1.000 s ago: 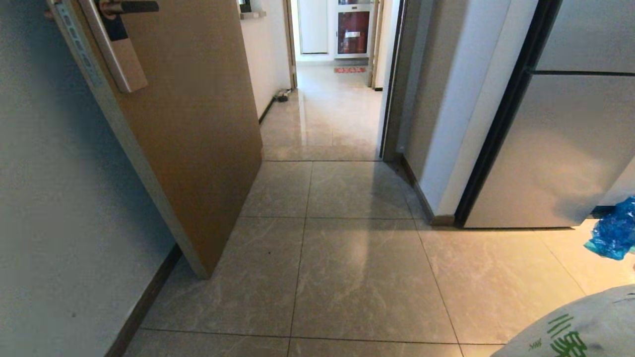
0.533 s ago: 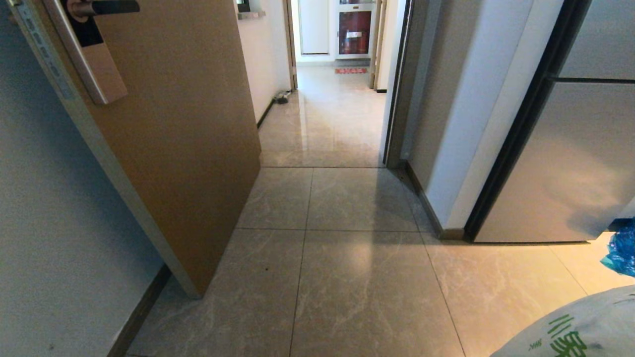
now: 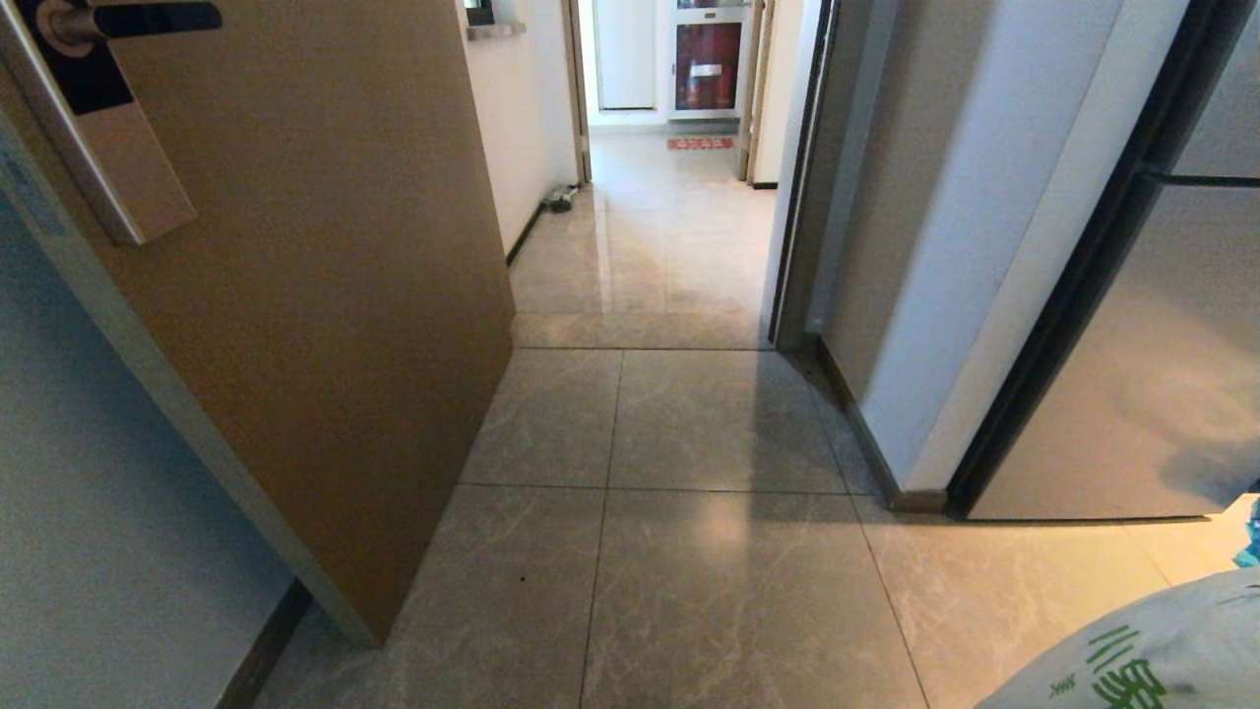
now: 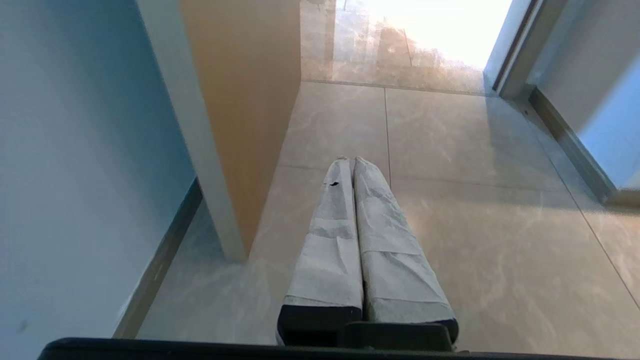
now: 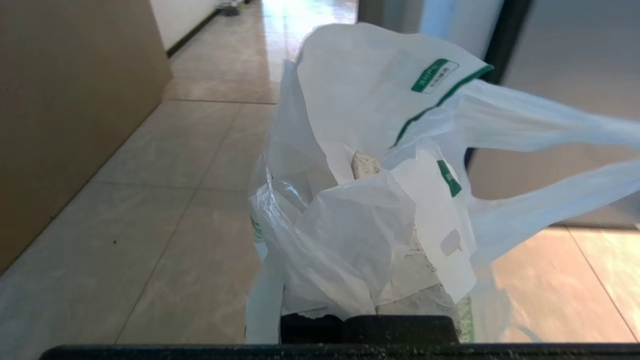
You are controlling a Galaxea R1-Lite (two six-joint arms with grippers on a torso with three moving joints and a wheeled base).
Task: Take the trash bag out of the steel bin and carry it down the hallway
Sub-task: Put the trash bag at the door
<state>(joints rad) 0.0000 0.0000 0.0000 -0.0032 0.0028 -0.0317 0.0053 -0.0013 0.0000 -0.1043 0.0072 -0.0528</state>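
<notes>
The trash bag (image 3: 1132, 655), white with green characters, shows in the lower right corner of the head view. In the right wrist view the trash bag (image 5: 360, 125) drapes over my right gripper (image 5: 370, 170), which is shut on its crinkled plastic, and a loop handle (image 5: 545, 130) trails off to one side. My left gripper (image 4: 350, 161) hangs above the floor tiles, shut with nothing in it, its taped fingers pressed together. The hallway (image 3: 650, 246) of glossy tiles runs straight ahead through the doorway. The steel bin is out of view.
An open brown door (image 3: 325, 295) with a dark handle (image 3: 128, 20) stands close on the left. A white wall corner (image 3: 945, 295) and a grey steel panel (image 3: 1162, 394) stand on the right. A red cabinet (image 3: 706, 64) and red mat (image 3: 700, 143) mark the hallway's far end.
The whole view has shifted: the camera has moved forward toward the doorway. The door and wall corner loom larger, and blue plastic at the right has slid nearly out of view.
</notes>
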